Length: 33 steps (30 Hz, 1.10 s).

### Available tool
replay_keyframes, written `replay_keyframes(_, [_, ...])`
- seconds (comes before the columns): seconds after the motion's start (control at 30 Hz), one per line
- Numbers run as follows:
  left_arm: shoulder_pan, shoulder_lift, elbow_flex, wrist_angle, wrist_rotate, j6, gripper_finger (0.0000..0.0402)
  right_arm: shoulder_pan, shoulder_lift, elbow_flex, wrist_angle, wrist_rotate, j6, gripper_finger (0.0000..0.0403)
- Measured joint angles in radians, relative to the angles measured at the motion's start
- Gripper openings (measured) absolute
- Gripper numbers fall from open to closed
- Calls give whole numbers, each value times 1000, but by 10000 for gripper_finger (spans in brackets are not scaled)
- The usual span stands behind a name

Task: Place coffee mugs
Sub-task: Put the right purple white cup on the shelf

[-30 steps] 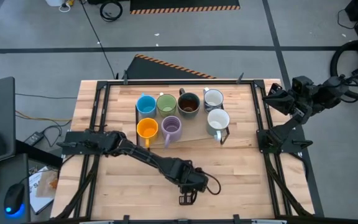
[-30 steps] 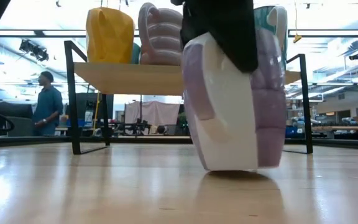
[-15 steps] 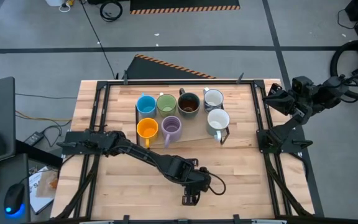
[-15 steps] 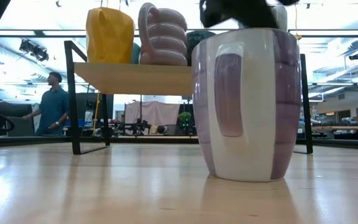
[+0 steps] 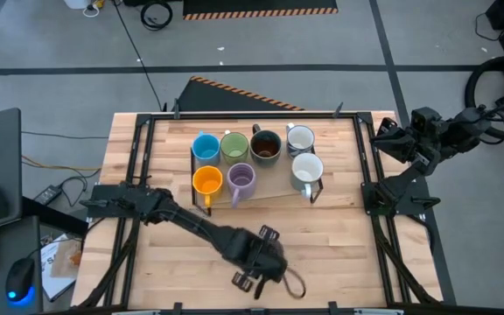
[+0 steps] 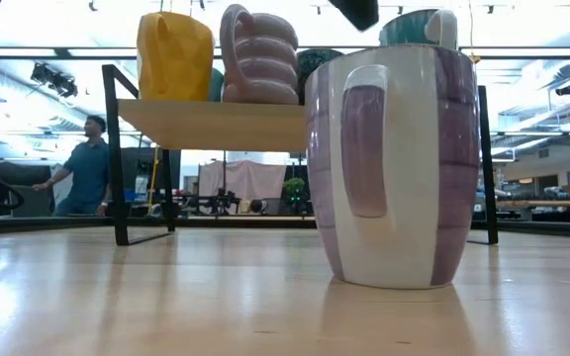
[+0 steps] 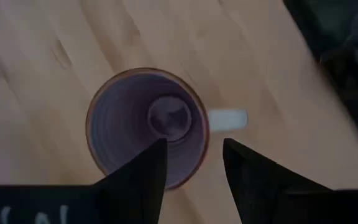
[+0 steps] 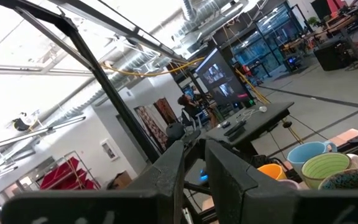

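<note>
While the right pincer [image 8: 194,165] waits narrow at three o'clock, the left pincer [image 7: 194,165] hovers wide over a purple mug [image 7: 146,127] standing upright at the bench's [image 5: 339,236] six o'clock edge.

One mug [image 6: 394,168] stands alone on the table [image 5: 339,236], in front of the rack [image 5: 274,188] holding seven mugs.

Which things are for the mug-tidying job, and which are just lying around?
For the job:
- table purple mug
- left gripper, open above it
- shelf holding blue mug, green mug, dark brown mug, back white mug, front white mug, orange mug, shelf purple mug

Just lying about:
- floor cable
- computer mouse
- right gripper, waiting at the table's right edge
</note>
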State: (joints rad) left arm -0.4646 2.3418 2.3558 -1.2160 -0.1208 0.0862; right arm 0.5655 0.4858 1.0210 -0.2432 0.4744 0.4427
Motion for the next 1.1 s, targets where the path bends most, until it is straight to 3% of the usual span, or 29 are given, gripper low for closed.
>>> replay_keyframes(0.2, [-61,1,0,0,-66,204,163,0,0,0,0,0,0,73])
replay_keyframes(0.47, [-39,9,-40,-8,-83,144,153,0,0,0,-3,0,0,73])
replay_keyframes(0.73, [-26,17,-39,12,-32,214,127,0,0,0,-3,-1,3,73])
replay_keyframes(1.1, [0,52,-41,14,-27,214,125,0,0,0,-3,-1,3,73])
